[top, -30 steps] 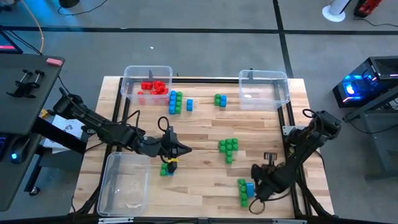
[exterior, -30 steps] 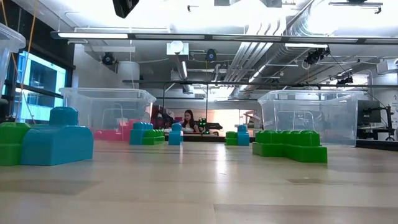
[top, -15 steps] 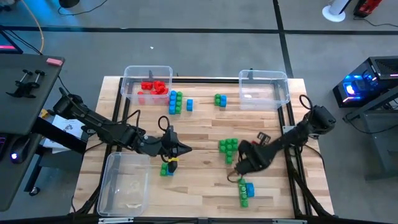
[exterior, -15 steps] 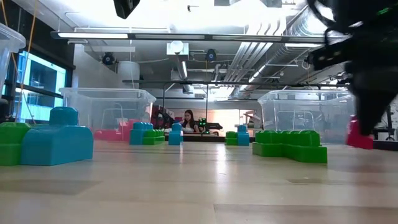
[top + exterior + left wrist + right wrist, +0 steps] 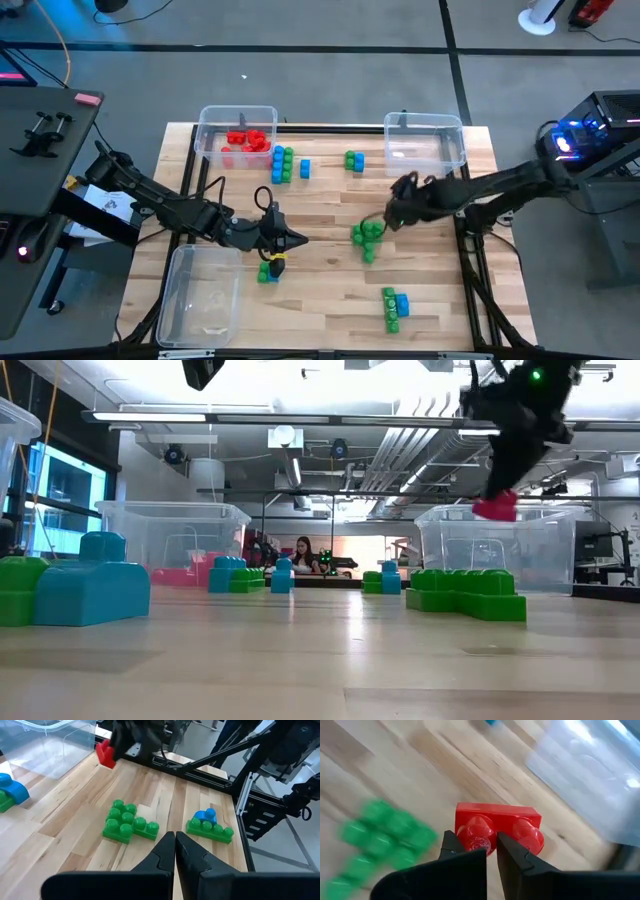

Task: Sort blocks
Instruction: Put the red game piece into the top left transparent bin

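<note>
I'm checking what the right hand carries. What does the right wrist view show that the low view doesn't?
Only the right wrist view shows close up the right hand pinching the red block by a stud, above the table. Only the low view shows the bin holding red blocks, the blue block and a person far behind. Both show the red block and a green cluster.

Three clear bins [image 5: 423,143] sit on the wooden table [image 5: 320,290]; a person [image 5: 302,554] sits far behind.

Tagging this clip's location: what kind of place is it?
Probably a robotics lab or workshop: exposed ceiling ducts, a wooden table on a dark metal frame, a lit computer tower beside it.
</note>
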You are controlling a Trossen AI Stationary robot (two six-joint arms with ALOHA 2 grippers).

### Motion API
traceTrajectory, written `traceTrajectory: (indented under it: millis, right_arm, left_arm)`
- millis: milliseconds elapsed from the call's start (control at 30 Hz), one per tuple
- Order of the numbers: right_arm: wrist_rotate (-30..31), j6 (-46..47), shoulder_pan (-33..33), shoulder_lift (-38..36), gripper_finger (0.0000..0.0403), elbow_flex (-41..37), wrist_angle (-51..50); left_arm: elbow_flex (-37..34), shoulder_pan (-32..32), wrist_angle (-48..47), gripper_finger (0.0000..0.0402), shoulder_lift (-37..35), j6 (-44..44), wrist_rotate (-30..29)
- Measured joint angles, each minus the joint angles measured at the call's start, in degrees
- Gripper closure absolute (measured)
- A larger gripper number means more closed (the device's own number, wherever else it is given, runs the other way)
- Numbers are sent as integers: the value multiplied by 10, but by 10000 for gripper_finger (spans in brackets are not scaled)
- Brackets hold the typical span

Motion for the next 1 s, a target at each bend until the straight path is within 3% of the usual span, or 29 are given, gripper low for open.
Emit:
traceTrajectory:
  millis: [167,333,533,800,1000]
  right_arm:
    - [-19,-98,-29,-37,403,0,190]
    - [-88,-195,-37,-11,403,0,420]
    - [-156,-246,-37,2,403,0,597]
    - [-179,-262,-36,2,403,0,726]
    - [-200,-259,-31,3,403,0,791]
  left_arm:
    - [0,0,0,401,0,8,0]
    - [0,0,-12,401,0,62,-1]
    - [0,1,-59,388,-28,110,-43]
    - [0,1,-70,273,-111,301,-78]
    - [1,2,15,168,-116,492,-123]
